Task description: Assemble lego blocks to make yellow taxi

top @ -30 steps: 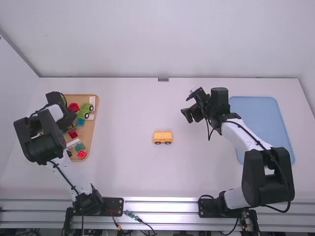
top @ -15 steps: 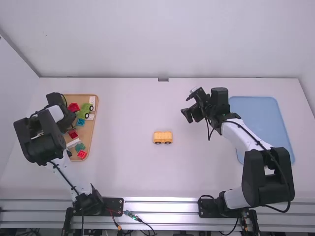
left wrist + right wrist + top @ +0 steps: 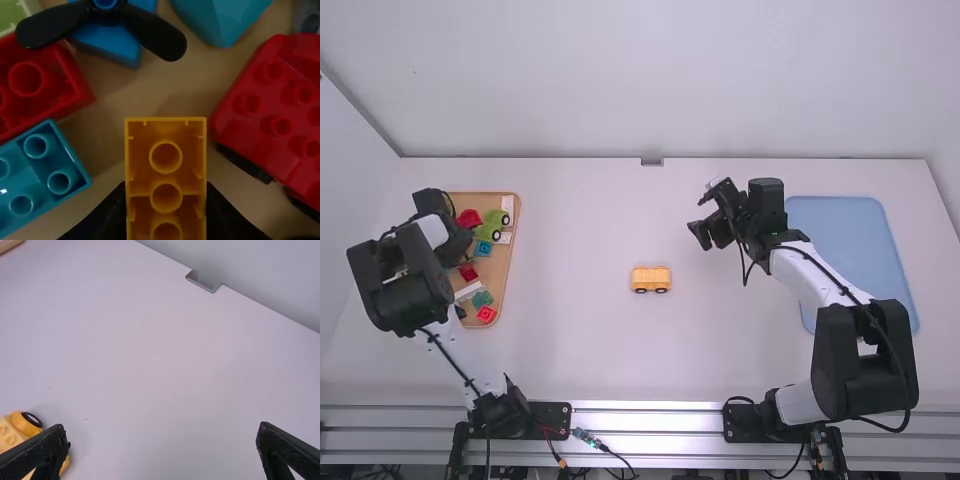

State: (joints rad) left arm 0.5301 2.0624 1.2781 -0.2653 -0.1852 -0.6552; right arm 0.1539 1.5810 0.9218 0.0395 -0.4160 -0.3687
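- By the left gripper (image 3: 457, 248), a yellow-orange plastic brick (image 3: 166, 180) is grasped between the jaws, over a tan wooden tray (image 3: 503, 290).
- Just beside those jaws, a red studded block (image 3: 265, 117) and a rectangular teal plastic brick (image 3: 45, 175) are seen.
- The right gripper's (image 3: 701, 217) jaws are released, spread wide.
- Between both grippers, nearer the right jaws, a yellow plastic wheeled block (image 3: 651, 278) is set on the white table (image 3: 590, 350).
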